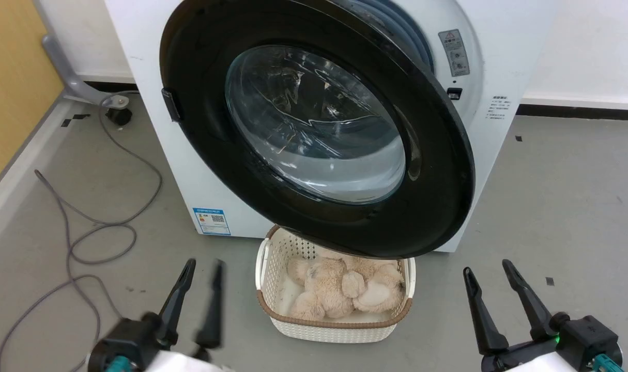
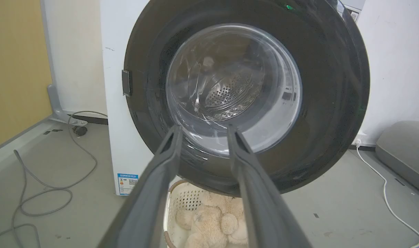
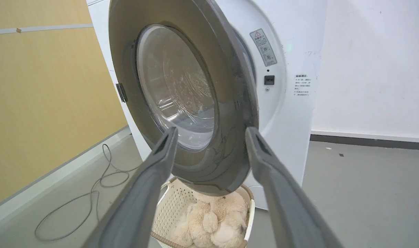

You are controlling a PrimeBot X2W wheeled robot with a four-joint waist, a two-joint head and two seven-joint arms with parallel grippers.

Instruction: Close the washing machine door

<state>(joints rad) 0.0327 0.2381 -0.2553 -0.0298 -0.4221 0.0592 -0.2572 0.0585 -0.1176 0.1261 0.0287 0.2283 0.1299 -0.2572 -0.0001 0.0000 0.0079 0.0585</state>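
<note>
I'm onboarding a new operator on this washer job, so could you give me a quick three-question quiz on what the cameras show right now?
1. Short answer: what lies in the basket?
2. True or false: the door is latched shut.
3. Choose one: the left pincer and right pincer are A) both open, B) both shut, C) both shut on the door.

Key:
1. A plush toy.
2. False, it stands ajar.
3. A.
</note>
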